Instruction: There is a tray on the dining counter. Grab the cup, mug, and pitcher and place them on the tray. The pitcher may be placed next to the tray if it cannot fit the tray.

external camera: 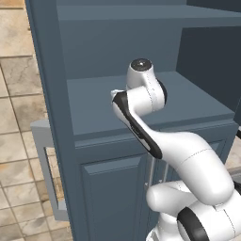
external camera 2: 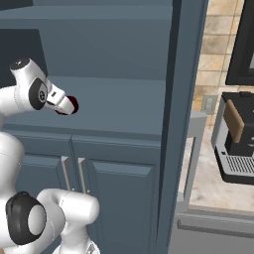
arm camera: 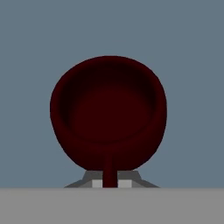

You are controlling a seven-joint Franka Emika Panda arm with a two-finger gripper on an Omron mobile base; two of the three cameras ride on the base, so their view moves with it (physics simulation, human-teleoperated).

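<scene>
1. The squat dark maroon, almost black, round mug (arm camera: pixel 108 114) sits in the middle of the hand view, mouth toward the camera, its thin loop handle running down to the bottom centre of the frame. In the right base view it peeks out as a dark red spot at centre left, just past the end of the white arm.
2. The two-finger gripper (arm camera: pixel 110 183) is closed tight on that handle at the bottom centre of the hand view; the pale finger tips sit on either side of it.
3. The mug is over the flat dark blue-grey cabinet shelf (external camera: pixel 188 101), which crosses the middle of both base views. Whether it rests on the shelf or is just clear of it, I cannot tell.
4. Below the shelf are blue-grey cabinet doors (external camera 2: pixel 116 196) with slim metal handles, in the lower half of the right base view.
5. Judged progress: the mug is grasped but not yet carried off to the tray, so its placement is still ahead.
</scene>
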